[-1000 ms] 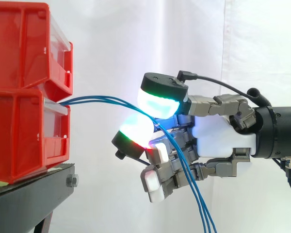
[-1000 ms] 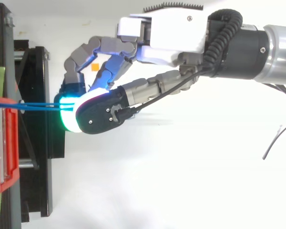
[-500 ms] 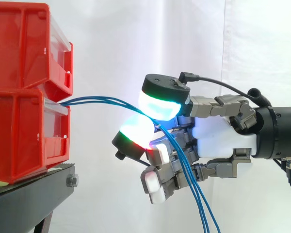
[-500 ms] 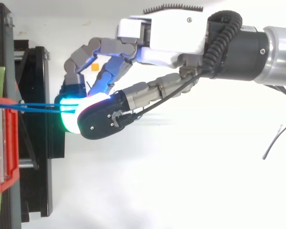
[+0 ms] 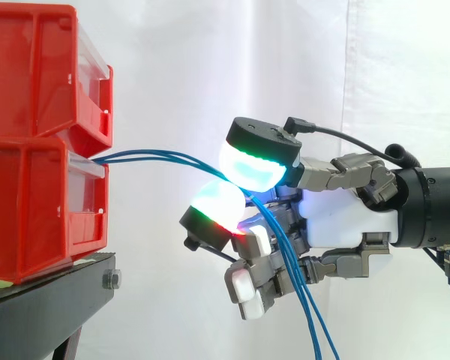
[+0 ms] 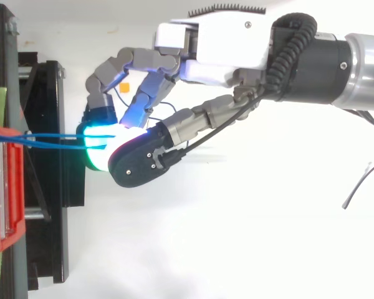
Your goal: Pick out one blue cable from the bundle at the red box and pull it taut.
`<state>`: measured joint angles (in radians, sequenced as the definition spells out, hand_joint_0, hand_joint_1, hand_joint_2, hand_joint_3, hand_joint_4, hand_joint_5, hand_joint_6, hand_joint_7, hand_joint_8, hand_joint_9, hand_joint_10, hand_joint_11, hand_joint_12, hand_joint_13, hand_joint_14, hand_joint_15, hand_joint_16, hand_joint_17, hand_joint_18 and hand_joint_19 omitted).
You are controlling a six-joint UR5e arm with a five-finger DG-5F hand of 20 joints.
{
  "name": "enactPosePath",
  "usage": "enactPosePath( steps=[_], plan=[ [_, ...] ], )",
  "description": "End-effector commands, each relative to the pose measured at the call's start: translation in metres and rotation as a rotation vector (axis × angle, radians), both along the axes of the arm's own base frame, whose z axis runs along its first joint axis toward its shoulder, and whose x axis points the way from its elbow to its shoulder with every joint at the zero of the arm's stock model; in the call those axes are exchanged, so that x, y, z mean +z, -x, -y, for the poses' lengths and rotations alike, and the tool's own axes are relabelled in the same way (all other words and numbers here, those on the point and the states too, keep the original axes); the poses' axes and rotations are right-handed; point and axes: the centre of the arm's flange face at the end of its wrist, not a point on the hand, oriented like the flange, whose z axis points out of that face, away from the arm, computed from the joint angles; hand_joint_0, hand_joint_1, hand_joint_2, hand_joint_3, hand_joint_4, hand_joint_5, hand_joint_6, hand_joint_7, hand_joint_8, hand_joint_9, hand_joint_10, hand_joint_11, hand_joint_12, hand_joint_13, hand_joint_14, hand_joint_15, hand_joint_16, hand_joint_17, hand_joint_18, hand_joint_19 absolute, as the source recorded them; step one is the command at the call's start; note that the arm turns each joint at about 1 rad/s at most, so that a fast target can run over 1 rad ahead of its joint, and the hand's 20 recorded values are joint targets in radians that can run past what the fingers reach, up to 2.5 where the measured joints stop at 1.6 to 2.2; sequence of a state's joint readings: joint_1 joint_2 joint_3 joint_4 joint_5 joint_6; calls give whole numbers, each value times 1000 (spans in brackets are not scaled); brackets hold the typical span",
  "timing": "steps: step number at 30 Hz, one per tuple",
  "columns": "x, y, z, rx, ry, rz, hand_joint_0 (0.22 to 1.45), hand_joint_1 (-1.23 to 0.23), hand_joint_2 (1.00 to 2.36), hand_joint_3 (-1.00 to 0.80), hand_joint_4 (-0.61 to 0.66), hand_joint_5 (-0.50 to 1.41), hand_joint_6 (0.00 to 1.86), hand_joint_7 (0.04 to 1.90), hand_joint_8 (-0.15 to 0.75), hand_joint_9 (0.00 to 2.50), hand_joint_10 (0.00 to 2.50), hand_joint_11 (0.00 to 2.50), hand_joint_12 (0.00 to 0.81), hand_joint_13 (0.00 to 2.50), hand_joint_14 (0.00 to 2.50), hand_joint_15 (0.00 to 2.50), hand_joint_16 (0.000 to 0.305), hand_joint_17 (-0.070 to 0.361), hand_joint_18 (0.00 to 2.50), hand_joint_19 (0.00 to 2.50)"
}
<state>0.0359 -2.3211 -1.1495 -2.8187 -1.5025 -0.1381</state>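
Though well clear of the stacked red bins (image 5: 37, 150), has hold of the blue cables (image 5: 157, 156) coming from the front of the lower bin. Reaches in level from the right edge of the side view, with the hand (image 5: 345, 217) in mid-air past the right edge of the black stand (image 5: 52, 307), before the white curtain (image 5: 172, 60). Pinches the cables between two big glowing fingertips (image 5: 255, 161): cyan-white with a green rim above, white with green and a red edge below. Curls the other, white-tipped fingers under and behind that pinch. Takes in more than one strand, not a single one. Leaves the cables in a shallow arch from bin to pinch, not straight, then lets them drop past the palm to the bottom edge of the view. From above, meets two strands side by side running from the red bin at the left edge, over the stand, into the green-lit pad.
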Motion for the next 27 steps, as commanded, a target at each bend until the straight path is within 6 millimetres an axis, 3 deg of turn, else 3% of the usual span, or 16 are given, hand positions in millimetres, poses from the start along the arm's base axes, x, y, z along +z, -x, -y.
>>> enactPosePath(
  steps=[1, 9, 12, 15, 22, 27],
  plan=[
    [0, 0, 0, 0, 0, -3, 758, -825, 1003, -473, -113, -161, 967, 1307, 190, 1048, 27, 825, 279, 961, 24, 615, 43, 96, 707, 612],
    [0, 1, 2, -1, 0, -6, 731, -860, 1000, -500, -124, -158, 972, 1259, 195, 1078, 28, 835, 275, 977, 24, 620, 42, 95, 726, 604],
    [-1, 1, 2, -1, 0, -8, 652, -866, 1000, -500, -33, -156, 971, 1071, 191, 1078, 27, 846, 276, 978, 26, 629, 42, 94, 721, 627],
    [0, 1, 2, -1, 0, -6, 593, -861, 1000, -500, 19, -155, 951, 1052, 191, 1071, 27, 843, 282, 972, 26, 635, 43, 96, 711, 628],
    [-2, 1, 2, -1, 0, -9, 469, -780, 1000, -500, 85, -157, 931, 955, 204, 1069, 25, 825, 313, 991, 22, 629, 50, 112, 739, 625],
    [0, 1, 2, -1, 0, -6, 453, -672, 1000, -500, 101, -154, 912, 906, 218, 1076, 21, 812, 323, 993, 22, 620, 52, 117, 747, 634]
  ],
)
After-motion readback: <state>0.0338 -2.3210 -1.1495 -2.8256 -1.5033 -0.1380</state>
